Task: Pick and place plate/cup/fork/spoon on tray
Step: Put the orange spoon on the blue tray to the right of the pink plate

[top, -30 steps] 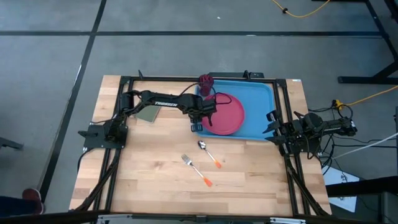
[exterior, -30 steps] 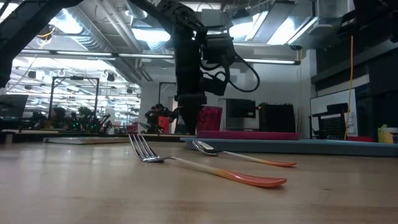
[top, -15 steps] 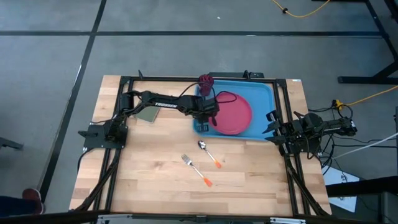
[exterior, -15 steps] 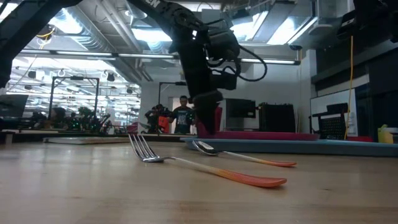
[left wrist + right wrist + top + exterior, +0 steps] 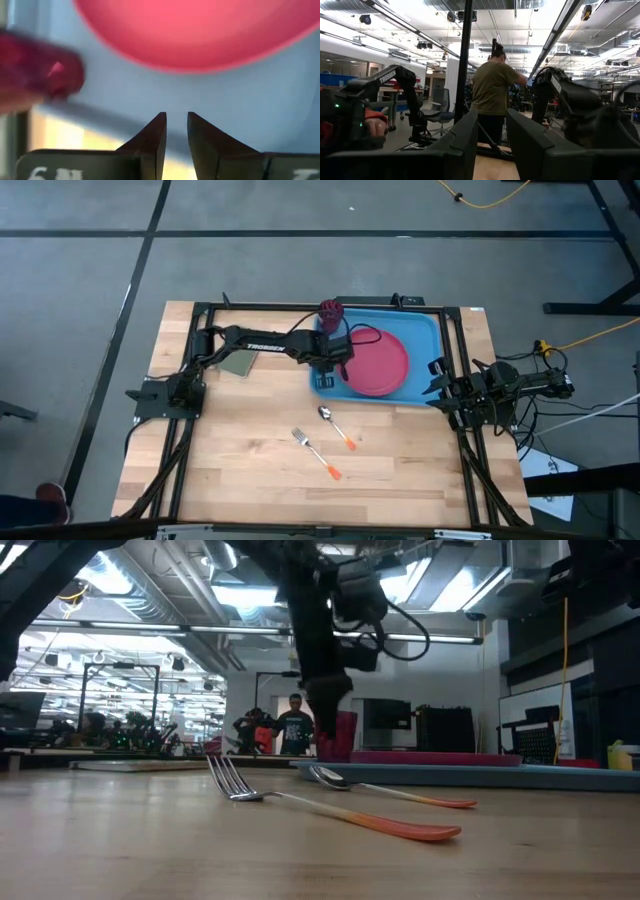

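Observation:
The pink-red plate (image 5: 380, 365) lies flat in the light-blue tray (image 5: 425, 330). The red cup (image 5: 331, 310) stands at the tray's far left corner. My left gripper (image 5: 323, 378) hangs over the tray's left part, just left of the plate. Its fingers (image 5: 176, 127) stand a narrow gap apart and hold nothing; the plate's rim (image 5: 200, 60) is a little beyond them. The spoon (image 5: 336, 426) and the fork (image 5: 315, 452) lie on the wood in front of the tray. My right gripper (image 5: 438, 380) waits at the table's right edge, slightly open and empty.
An olive-green pad (image 5: 238, 363) lies left of the tray, under the left arm. Bare wood lies around the fork and spoon toward the near edge. A person (image 5: 492, 95) stands in the room beyond the table.
My left gripper has moved toward the table's right edge, and the plate has slid the same way, farther into the tray. The gripper has then drawn a little back to the left, and the plate lies apart from its fingertips.

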Robot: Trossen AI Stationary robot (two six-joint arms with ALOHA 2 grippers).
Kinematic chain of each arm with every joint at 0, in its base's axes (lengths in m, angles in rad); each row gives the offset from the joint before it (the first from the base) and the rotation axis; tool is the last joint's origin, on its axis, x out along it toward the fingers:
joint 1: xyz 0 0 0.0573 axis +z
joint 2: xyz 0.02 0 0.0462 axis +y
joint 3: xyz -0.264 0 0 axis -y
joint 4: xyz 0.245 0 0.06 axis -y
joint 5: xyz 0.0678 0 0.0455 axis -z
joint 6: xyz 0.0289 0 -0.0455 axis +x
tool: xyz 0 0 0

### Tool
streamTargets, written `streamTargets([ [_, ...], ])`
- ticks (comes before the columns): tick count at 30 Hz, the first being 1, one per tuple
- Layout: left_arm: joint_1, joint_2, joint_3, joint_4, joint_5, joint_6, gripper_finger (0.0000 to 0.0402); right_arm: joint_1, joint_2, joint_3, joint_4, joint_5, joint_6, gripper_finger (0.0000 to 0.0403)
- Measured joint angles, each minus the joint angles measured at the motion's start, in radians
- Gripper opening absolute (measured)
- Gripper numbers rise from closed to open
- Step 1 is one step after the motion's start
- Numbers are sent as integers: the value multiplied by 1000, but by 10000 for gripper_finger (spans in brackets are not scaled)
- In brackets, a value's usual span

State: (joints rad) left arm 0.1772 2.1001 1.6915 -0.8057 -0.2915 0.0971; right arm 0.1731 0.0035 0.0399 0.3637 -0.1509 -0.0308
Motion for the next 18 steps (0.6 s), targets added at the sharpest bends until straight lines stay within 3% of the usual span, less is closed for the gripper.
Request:
streamTargets([
  [8,-77,-1,147,-446,-47,-134,70,0,0,0,0,0,-1,108],
  [13,-127,-1,121,-681,-55,-146,70,0,0,0,-2,0,-1,108],
  [18,-172,-1,65,-767,-104,-265,70,0,0,0,-3,0,-1,108],
])
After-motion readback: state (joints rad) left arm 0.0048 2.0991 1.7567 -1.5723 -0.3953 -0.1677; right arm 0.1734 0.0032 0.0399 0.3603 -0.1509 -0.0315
